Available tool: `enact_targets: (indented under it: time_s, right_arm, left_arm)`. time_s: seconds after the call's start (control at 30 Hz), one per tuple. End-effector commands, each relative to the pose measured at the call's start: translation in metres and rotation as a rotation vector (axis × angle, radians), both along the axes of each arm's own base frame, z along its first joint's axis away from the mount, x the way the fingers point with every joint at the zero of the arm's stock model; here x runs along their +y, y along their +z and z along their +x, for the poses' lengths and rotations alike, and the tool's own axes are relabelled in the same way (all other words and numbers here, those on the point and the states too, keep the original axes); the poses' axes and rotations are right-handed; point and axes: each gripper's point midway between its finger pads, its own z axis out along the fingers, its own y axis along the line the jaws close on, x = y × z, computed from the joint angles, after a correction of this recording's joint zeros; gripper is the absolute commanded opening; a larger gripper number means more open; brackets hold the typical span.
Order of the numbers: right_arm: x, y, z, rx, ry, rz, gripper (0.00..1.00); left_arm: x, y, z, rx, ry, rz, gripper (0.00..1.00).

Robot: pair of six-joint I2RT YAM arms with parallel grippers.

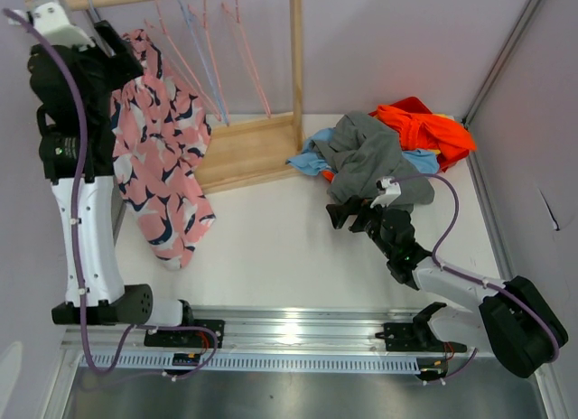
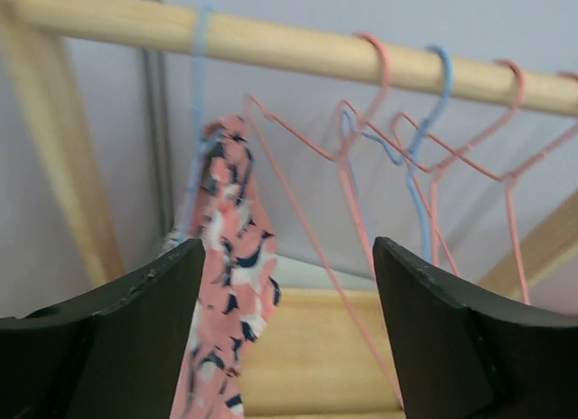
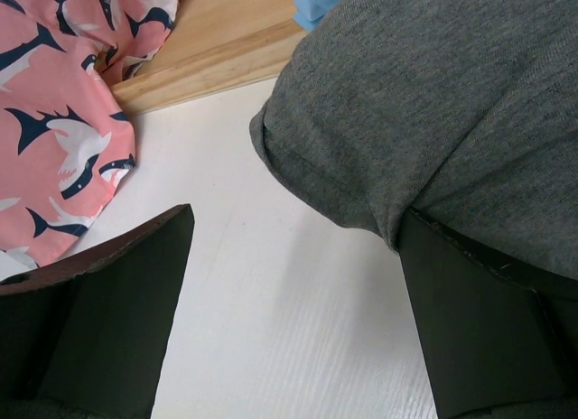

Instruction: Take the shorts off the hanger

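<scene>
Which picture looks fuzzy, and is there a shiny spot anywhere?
Left wrist view: the hangers and shorts look soft and a bit blurry. Top view: light glares off the metal rail. Right wrist view: the grey cloth is sharp.

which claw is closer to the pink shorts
Left. The left claw is up beside the pink shorts; the right claw is away at the grey garment.

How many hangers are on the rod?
5. The blue hanger at the left carries the shorts; rightwards along the rod come a pink hanger, second blue hanger, second pink hanger, and a fifth hook at the frame edge. More may be hidden.
</scene>
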Motion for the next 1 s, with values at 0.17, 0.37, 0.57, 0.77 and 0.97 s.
enact_targets:
  time_s: [0.17, 0.37, 0.57, 0.77, 0.97]
  right_arm:
    - [0.01, 0.016, -0.001, -0.037, 0.042, 0.043, 0.99]
    - [0.012, 0.017, -0.002, -0.044, 0.057, 0.046, 0.99]
    - [0.01, 0.018, -0.004, -0.051, 0.059, 0.06, 0.99]
    - [0.008, 0.018, -0.004, -0.051, 0.057, 0.07, 0.99]
    - [0.006, 0.018, -0.003, -0.052, 0.053, 0.074, 1.0]
  left_arm:
    - [0.067, -0.017, 0.001, 0.014, 0.162, -0.043, 0.91]
    - [0.077, -0.015, 0.026, 0.021, 0.151, -0.057, 0.91]
    - [0.079, -0.04, 0.059, 0.086, 0.128, -0.074, 0.86]
    - [0.083, -0.061, 0.077, 0.134, 0.129, -0.079, 0.75]
    - [0.085, -0.072, 0.086, 0.157, 0.132, -0.093, 0.29]
